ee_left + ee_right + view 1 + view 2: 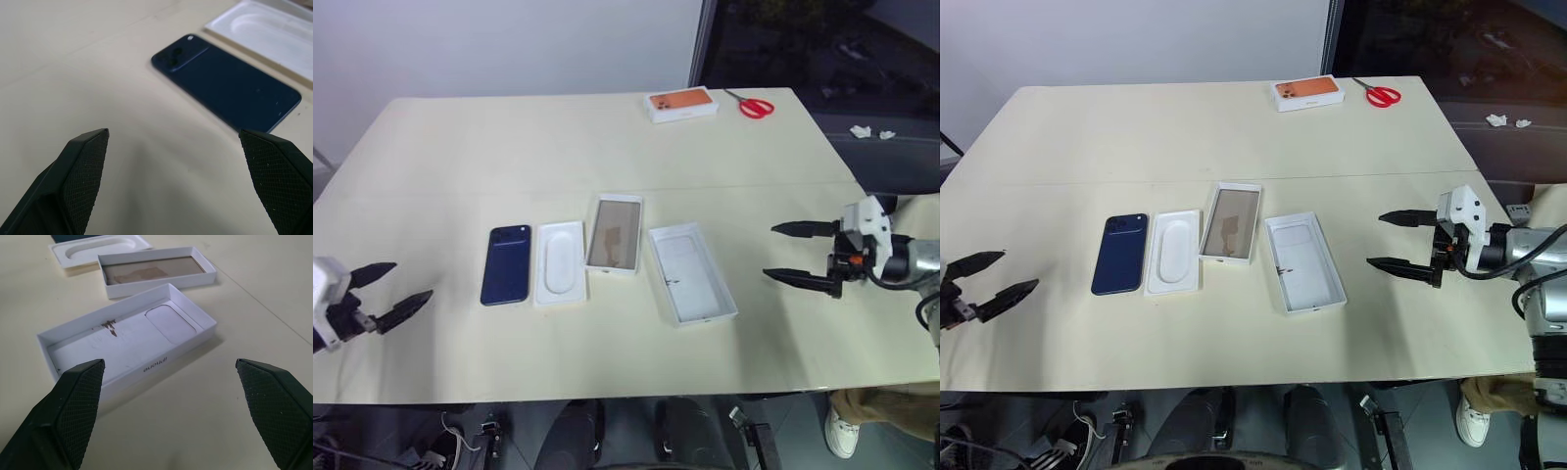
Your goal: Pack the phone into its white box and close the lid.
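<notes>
— Cream tabletop (460,147) fills the scene, with a white wall and a dark window behind it. How many things lie on it?

— Six. Nearest, a row of four in the middle: one phone (506,264), one white insert (560,261) with an oval recess, one tray (614,234) and one lid (691,271). At the far edge, one orange-topped box (683,104) and one pair of red scissors (753,106).

— And the grippers?

— Two. The left gripper (391,289) hangs over the near left part of the table, fingers spread wide, holding nothing. The right gripper (789,252) hovers to the right of the lid, fingers equally wide apart, also empty.

— Where is the phone exactly?

— Flat on the table at the left end of the row, back up, camera cluster at its far corner, just beside the insert and apart from the tray.

— What do the containers hold?

— The tray holds nothing; its shiny tan floor is bare. The lid lies open side up, angled, plain white inside with a few small dark marks; nothing sits in it.

— Anything hard to make out?

— The orange-topped box is shut, so its contents are hidden. Two small white scraps (871,131) lie beyond the table to the right; I cannot tell what they are.
</notes>
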Robot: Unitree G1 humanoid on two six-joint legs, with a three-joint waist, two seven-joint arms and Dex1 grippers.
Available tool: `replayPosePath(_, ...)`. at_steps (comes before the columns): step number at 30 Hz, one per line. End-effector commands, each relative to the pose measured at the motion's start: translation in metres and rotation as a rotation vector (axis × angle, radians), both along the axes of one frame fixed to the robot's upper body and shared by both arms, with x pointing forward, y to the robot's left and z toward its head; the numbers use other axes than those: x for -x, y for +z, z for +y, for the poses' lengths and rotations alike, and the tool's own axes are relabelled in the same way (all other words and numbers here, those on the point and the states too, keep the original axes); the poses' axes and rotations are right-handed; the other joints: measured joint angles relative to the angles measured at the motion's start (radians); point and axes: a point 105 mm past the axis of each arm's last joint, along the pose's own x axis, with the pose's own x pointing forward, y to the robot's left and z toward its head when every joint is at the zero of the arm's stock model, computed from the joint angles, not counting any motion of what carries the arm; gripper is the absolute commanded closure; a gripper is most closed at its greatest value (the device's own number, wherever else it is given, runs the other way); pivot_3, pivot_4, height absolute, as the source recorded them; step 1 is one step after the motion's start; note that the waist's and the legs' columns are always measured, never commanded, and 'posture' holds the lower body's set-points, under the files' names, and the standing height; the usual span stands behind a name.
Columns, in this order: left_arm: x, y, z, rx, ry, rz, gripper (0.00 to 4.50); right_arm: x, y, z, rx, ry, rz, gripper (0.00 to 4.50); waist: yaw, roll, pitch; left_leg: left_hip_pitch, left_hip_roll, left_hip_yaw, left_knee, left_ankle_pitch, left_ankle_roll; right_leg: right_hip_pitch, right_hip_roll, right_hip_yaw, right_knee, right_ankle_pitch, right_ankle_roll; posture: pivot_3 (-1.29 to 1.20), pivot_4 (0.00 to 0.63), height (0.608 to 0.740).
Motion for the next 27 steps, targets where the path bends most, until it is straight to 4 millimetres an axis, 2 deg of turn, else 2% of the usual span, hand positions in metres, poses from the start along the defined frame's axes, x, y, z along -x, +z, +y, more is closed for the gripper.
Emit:
replayPosePath(1,-0.001,0.015,0.000,-0.010,-0.010,-0.070,0.00,-0.003,0.015,0.000,0.009,-0.001,-0.067,0.02,0.002,0.000,0.000,0.000,0.000,0.000,0.000,0.000,0.000,0.000,0.000,0.000,0.000,0.000,0.000,0.00,0.150,0.740)
replayPosePath(14,-0.014,0.009,-0.019,0.041,-0.025,-0.024,0.00,-0.008,0.013,0.007,0.012,-0.001,-0.077,0.02,0.001,0.000,0.000,0.000,0.000,0.000,0.000,0.000,0.000,0.000,0.000,0.000,0.000,0.000,0.000,0.00,0.150,0.740)
replayPosePath(21,-0.025,0.005,-0.059,0.172,-0.085,0.044,0.00,-0.014,0.014,0.018,0.030,0.002,-0.102,0.02,0.001,0.000,0.000,0.000,0.000,0.000,0.000,0.000,0.000,0.000,0.000,0.000,0.000,0.000,0.000,0.00,0.150,0.740)
replayPosePath(27,-0.042,0.012,-0.091,0.346,-0.066,0.078,0.00,-0.025,0.023,0.047,0.061,0.030,-0.179,0.02,0.001,0.000,0.000,0.000,0.000,0.000,0.001,0.000,0.000,0.000,0.000,0.000,0.000,0.000,0.000,0.00,0.150,0.740)
